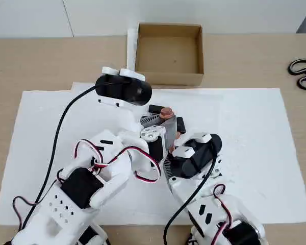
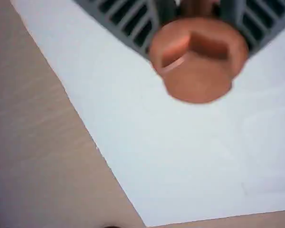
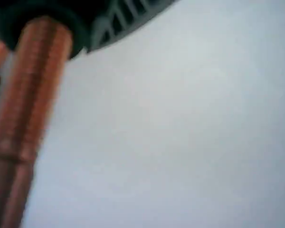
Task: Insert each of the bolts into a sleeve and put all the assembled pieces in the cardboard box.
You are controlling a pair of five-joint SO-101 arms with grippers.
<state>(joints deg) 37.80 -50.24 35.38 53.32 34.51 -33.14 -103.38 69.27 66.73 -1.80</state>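
A copper bolt point(image 1: 167, 112) hangs above the middle of the white sheet, just in front of the cardboard box point(image 1: 168, 79). My left gripper point(image 1: 164, 120) is shut on it. In the left wrist view its grey ribbed fingers point(image 2: 126, 21) flank the bolt's flanged hex head point(image 2: 197, 61). My right gripper point(image 1: 177, 133) meets it from the near right and holds a copper piece point(image 1: 181, 125). In the right wrist view a ribbed copper shaft point(image 3: 33, 95) comes out from the black fingertip point(image 3: 42, 16), beside a grey finger point(image 3: 126, 19). The box is open and looks empty.
A white paper sheet point(image 1: 255, 143) covers the wooden table point(image 1: 41, 61). Black-handled scissors point(image 1: 303, 73) lie at the far right edge. Both arms' bodies and cables crowd the near middle of the sheet.
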